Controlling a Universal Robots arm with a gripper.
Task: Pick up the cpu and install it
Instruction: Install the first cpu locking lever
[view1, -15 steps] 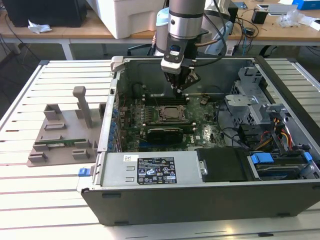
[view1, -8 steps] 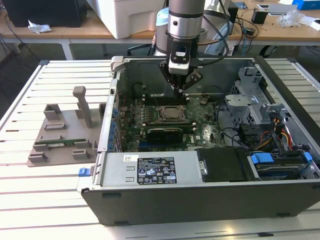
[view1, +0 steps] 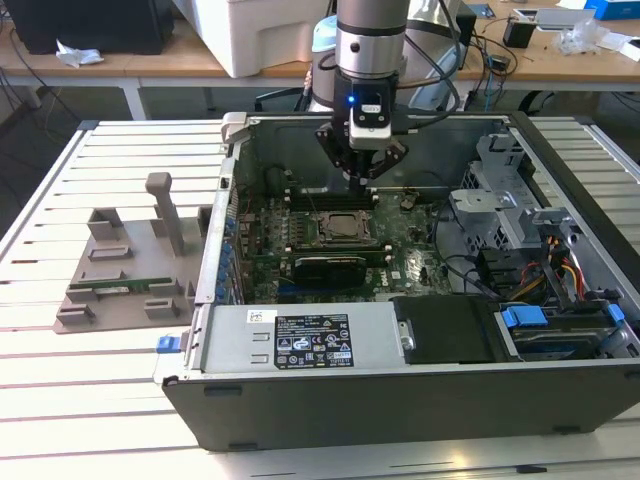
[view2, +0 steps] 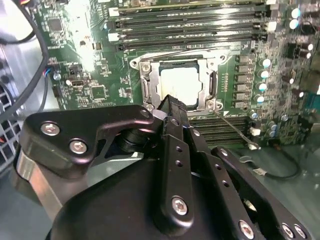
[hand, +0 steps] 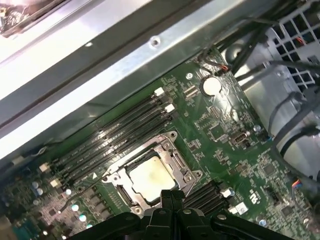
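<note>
The black multi-link end effector (view1: 361, 180) hangs inside the open dark-grey metal computer case (view1: 400, 400), just above the green motherboard (view1: 330, 250) near the socket. In both wrist views its fingers (hand: 171, 200) meet edge to edge w/ no gap and nothing between them, so it's closed and carrying nothing.

The cpu, a small flat square chip w/ a pale silvery metal top (view2: 181, 86), lies in the silver-framed cpu socket (view2: 145, 85) on the motherboard, flat and square to the frame; also clear in the first wrist view (hand: 151, 178). Whether it's fully seated or the retention frame is latched, can't tell. The fingertips sit just beside the socket's edge, not touching the chip.

Handling, as a judgement: chip is light, stiff, thin; metal top is smooth so prob. slippery. Underside contacts and socket pins are fragile, so any tilt or sideways scrape is a risk. Best hold is across two opposite edges, kept level.

Outside the case, on the slatted white counter (view1: 90, 420), stands a grey plastic holder block w/ upright posts (view1: 130, 260), w/ a long narrow green memory stick (view1: 120, 287) lying in it.
</note>
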